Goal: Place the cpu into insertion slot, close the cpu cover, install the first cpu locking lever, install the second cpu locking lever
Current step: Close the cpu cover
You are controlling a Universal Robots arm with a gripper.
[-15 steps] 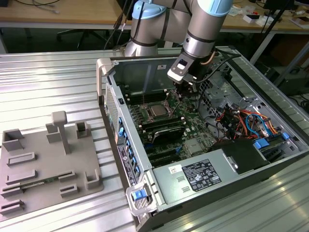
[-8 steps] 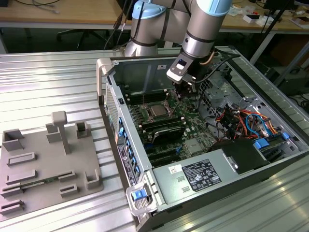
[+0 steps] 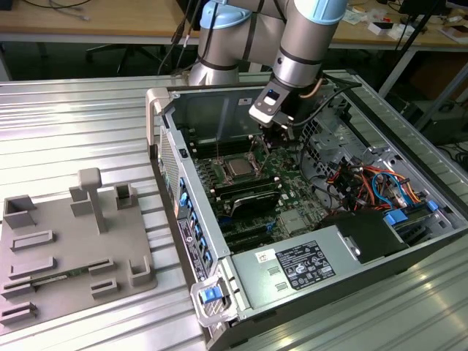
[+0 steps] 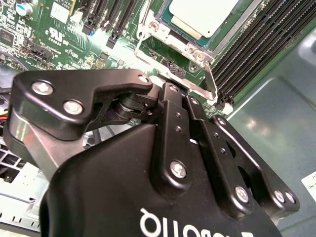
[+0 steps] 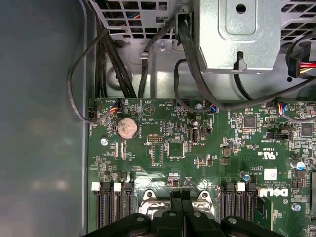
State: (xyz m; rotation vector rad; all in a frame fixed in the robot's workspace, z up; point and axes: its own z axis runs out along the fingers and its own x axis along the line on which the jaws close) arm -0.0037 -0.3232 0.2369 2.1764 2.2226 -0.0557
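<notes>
cpu (image 3: 238, 167) seated, cpu cover (image 4: 191, 48) still open; closing it likely in hand. End effector (image 3: 272, 142) clenched, nothing visibly gripped, at cpu's 2 o'clock in the exterior view, by locking lever (image 4: 211, 79). Cover probably needs swinging down over the cpu.

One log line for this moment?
cpu: seated | cpu cover: open, raised beside it | gripper: shut, at cover's edge | locking lever: beside gripper, latching unclear

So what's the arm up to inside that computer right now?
Gripper shut, low over the motherboard. Cpu seated, cpu cover looks raised, not over it. Locking lever close beside the gripper.
</notes>
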